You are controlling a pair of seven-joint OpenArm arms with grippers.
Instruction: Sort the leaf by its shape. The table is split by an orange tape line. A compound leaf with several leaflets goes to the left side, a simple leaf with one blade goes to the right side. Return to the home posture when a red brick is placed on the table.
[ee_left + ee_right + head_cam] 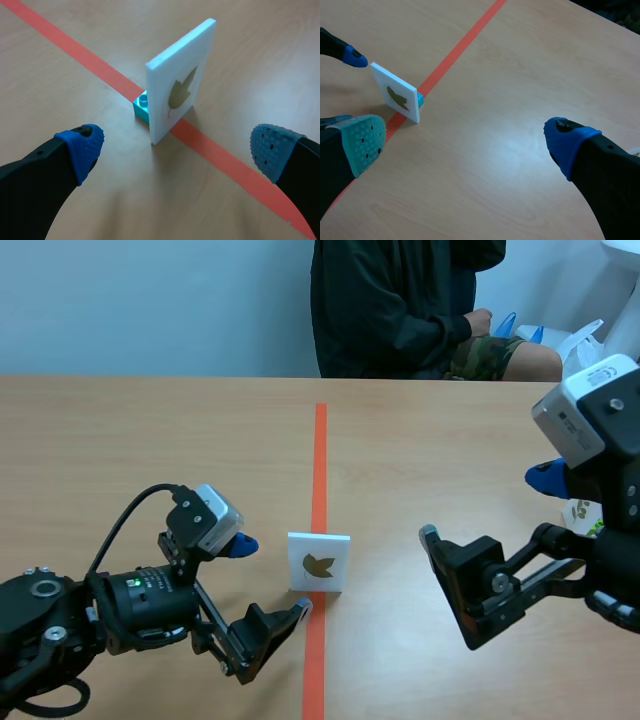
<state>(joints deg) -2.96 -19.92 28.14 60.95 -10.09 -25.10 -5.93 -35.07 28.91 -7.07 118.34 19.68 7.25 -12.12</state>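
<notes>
The card (pixel 319 561) stands upright on the tape (pixel 320 455), facing the robot (leaf stem down). Left gripper (pixel 270 578) and right gripper (pixel 466 142) are spread wide, empty.

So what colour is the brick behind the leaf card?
The brick is turquoise, clearest in the left wrist view.

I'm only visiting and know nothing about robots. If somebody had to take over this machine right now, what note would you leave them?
Left tool: open, just in front of the card, not touching it.
Right tool: open, holding nothing, above the table's right side.
Card: upright on the tape line, with a small blue brick behind it. Its leaf looks like one lobed blade.
Done: nothing sorted yet.
Left: probably move the card to the right side. No red brick in view.
</notes>
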